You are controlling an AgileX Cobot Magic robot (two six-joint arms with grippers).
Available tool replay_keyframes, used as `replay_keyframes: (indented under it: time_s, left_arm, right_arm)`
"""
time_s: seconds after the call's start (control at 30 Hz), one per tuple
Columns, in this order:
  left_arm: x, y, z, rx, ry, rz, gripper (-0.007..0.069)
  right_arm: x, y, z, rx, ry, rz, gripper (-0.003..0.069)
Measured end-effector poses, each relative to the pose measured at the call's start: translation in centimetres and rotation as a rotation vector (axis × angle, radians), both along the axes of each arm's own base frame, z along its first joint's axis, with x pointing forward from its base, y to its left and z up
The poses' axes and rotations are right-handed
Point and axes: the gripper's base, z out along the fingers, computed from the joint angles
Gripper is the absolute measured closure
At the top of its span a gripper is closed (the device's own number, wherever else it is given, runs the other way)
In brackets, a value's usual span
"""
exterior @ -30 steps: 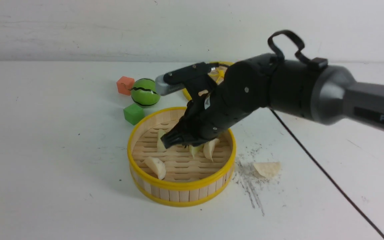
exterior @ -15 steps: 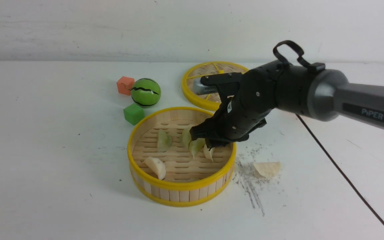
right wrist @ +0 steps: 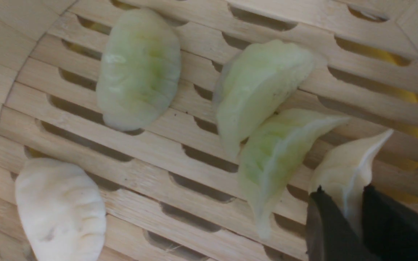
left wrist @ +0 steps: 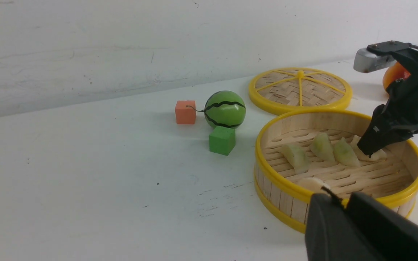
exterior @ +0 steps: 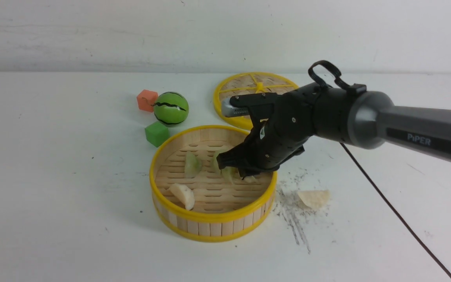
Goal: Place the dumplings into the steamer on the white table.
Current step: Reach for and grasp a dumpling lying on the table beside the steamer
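The steamer [exterior: 210, 216] stands mid-table on the white table [exterior: 53, 176]. Three green dumplings [right wrist: 138, 69] [right wrist: 256, 87] [right wrist: 278, 152] and a cream dumpling [right wrist: 60, 210] lie on its slatted floor. My right gripper [right wrist: 344, 190] reaches down into the steamer's right side [exterior: 241, 172] and is closing on another cream dumpling [right wrist: 347, 170], which is at the floor. One more cream dumpling [exterior: 313, 198] lies on the table right of the steamer. My left gripper [left wrist: 339, 197] is shut and empty, held up clear of the table.
A flat woven lid [exterior: 257, 88] lies behind the steamer. A toy watermelon [exterior: 171, 108], an orange cube [exterior: 147, 100] and a green cube [exterior: 157, 133] sit at the steamer's back left. A black cable [exterior: 386, 203] crosses the table at the right.
My right arm swung to the right, uncovering the woven lid, and its tip went down to the steamer's floor around the cream dumpling. The left gripper has not moved.
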Motion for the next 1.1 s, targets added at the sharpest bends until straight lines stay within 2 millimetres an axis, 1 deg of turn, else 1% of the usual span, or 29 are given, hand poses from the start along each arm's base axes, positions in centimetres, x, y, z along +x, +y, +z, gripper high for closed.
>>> replay_keyframes:
  time_s: [0.07,0.1,0.17,0.23,0.27,0.3,0.33,0.4,0.47,0.5,0.53,0.6,0.67,0.73,0.77,0.83,0.9,0.97,1.0,1.1]
  left_arm:
    - [0.0,0.0,0.0,0.0,0.0,0.0,0.0555]
    - [0.0,0.0,0.0,0.0,0.0,0.0,0.0555]
    - [0.0,0.0,0.0,0.0,0.0,0.0,0.0555]
    - [0.0,0.0,0.0,0.0,0.0,0.0,0.0555]
    - [0.0,0.0,0.0,0.0,0.0,0.0,0.0555]
    - [0.0,0.0,0.0,0.0,0.0,0.0,0.0555]
    - [0.0,0.0,0.0,0.0,0.0,0.0,0.0555]
    - [0.0,0.0,0.0,0.0,0.0,0.0,0.0555]
    - [0.0,0.0,0.0,0.0,-0.001,0.0,0.0554]
    - [0.0,0.0,0.0,0.0,-0.001,0.0,0.0552]
    - [0.0,0.0,0.0,0.0,-0.001,0.0,0.0552]
    - [0.0,0.0,0.0,0.0,-0.001,0.0,0.055]
    - [0.0,0.0,0.0,0.0,-0.001,0.0,0.0549]
    - [0.0,0.0,0.0,0.0,0.0,0.0,0.0547]
    - [0.0,0.0,0.0,0.0,0.0,0.0,0.0547]
    - [0.0,0.0,0.0,0.0,0.0,0.0,0.0547]
    - [0.0,0.0,0.0,0.0,0.0,0.0,0.0547]
    - [0.0,0.0,0.0,0.0,0.0,0.0,0.0547]
    - [0.0,0.0,0.0,0.0,0.0,0.0,0.0547]
    - [0.0,0.0,0.0,0.0,0.0,0.0,0.0547]
  right_arm:
    - [0.0,0.0,0.3,-0.003,-0.003,0.002,0.0557]
    - [-0.1,-0.1,0.6,-0.011,-0.012,0.007,0.0575]
    - [-0.3,-0.4,1.5,-0.023,-0.028,0.014,0.0591]
    - [-0.6,-0.6,3.1,-0.013,-0.059,0.016,0.0613]
    - [-0.7,-0.7,4.0,-0.004,-0.076,0.016,0.0636]
    - [-0.8,-0.8,4.5,0.002,-0.084,0.016,0.0647]
    - [-1.1,-0.7,5.5,0.021,-0.101,0.017,0.0671]
    - [-1.5,-0.2,5.9,0.038,-0.103,0.031,0.0678]
    - [-1.9,0.4,5.8,0.046,-0.098,0.058,0.0678]
    - [-2.4,1.5,5.3,0.048,-0.085,0.096,0.0678]
    - [-2.7,2.1,5.0,0.046,-0.083,0.119,0.0678]
    - [-3.0,3.2,3.8,0.033,-0.081,0.164,0.0678]
    - [-2.9,3.5,3.1,0.029,-0.085,0.172,0.0678]
    - [-2.2,2.9,2.7,0.029,-0.094,0.15,0.0676]
    - [-1.9,2.6,2.7,0.035,-0.096,0.134,0.0671]
    - [-1.0,1.4,2.7,0.038,-0.1,0.097,0.0657]
    - [-0.3,0.4,2.6,0.035,-0.1,0.07,0.0621]
    - [0.4,-0.6,2.4,0.03,-0.101,0.047,0.0564]
    - [0.7,-0.8,2.4,0.027,-0.117,0.042,0.0524]
    - [1.3,-0.7,1.6,0.018,-0.161,0.052,0.043]
